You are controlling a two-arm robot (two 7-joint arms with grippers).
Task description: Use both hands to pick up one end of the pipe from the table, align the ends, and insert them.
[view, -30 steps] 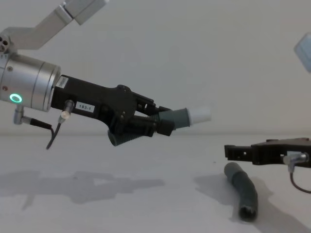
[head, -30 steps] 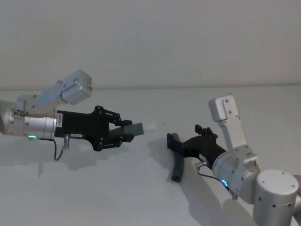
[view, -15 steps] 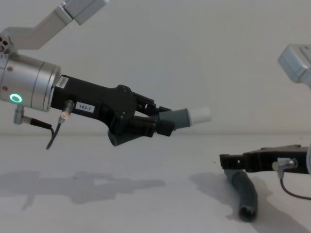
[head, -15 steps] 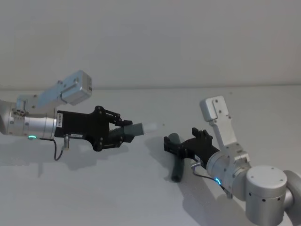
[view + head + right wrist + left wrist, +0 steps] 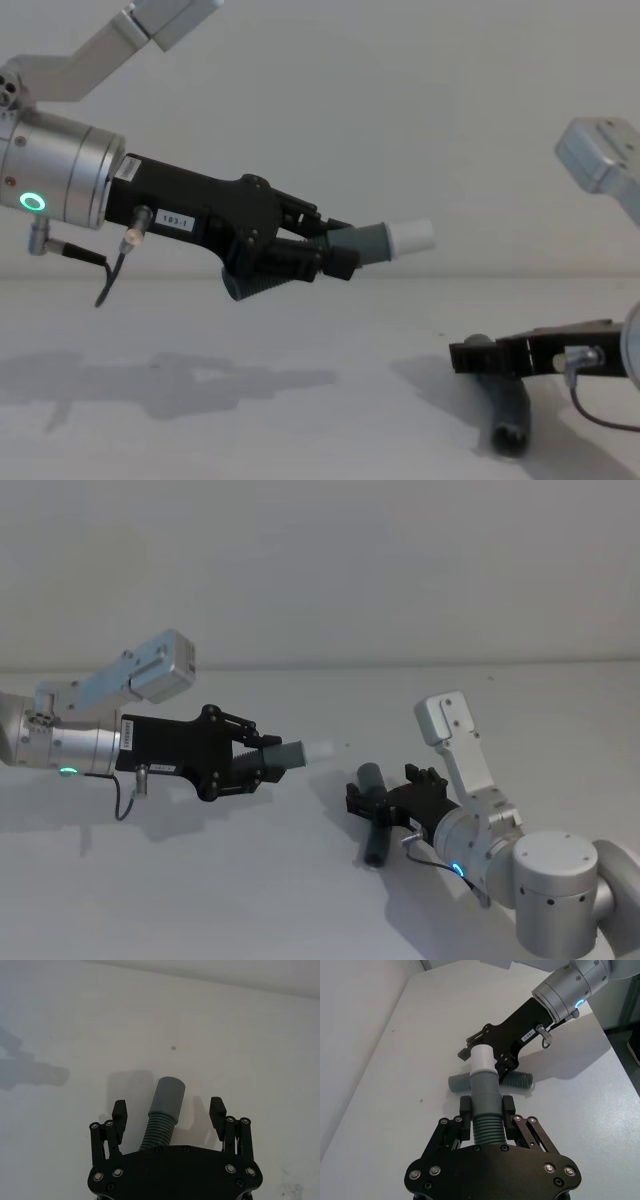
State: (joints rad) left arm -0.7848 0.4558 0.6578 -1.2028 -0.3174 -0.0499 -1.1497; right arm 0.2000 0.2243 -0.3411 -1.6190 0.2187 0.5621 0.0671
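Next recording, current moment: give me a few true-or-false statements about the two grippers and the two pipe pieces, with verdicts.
1. The left gripper holds the white-tipped piece clear of the table. True.
2. The right gripper is shut on the plain grey piece. False: its jaws are open, one on either side of that piece.
3. The plain grey piece lies on the table. True.
4. The two pieces are already joined. False: they are apart, one in the air and one on the table.

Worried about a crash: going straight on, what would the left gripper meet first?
Likely the right gripper, open astride the grey pipe piece; height is unclear, so it may pass above.
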